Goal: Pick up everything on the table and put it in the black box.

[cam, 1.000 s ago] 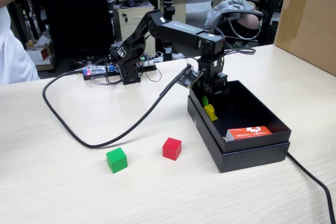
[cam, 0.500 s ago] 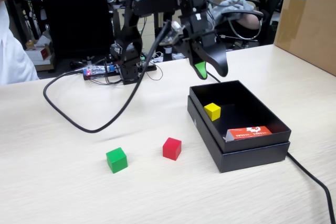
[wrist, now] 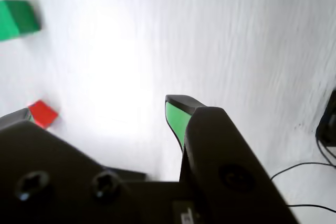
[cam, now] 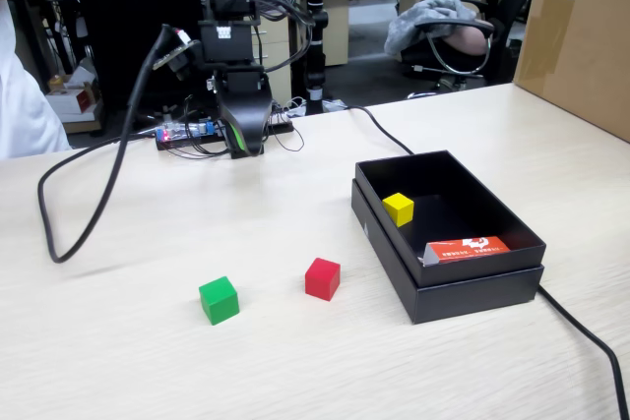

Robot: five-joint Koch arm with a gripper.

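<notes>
Fixed view: the arm is folded back at the far side of the table (cam: pixel 118 341), its gripper (cam: pixel 242 140) hanging point-down in front of its base, well apart from the cubes and empty. In the wrist view the gripper (wrist: pixel 100 111) shows its two green-lined tips spread wide, with bare tabletop between them. The yellow cube (cam: pixel 399 209) sits inside the black box (cam: pixel 472 292) at its far left corner, and a flat red-and-white packet (cam: pixel 466 249) leans against the near right wall of the same box. The red cube (cam: pixel 322 278) lies on the table just left of the box, and the green cube (cam: pixel 219 299) lies farther left and slightly nearer. A thick black cable (cam: pixel 69 233) loops across the left of the table.
</notes>
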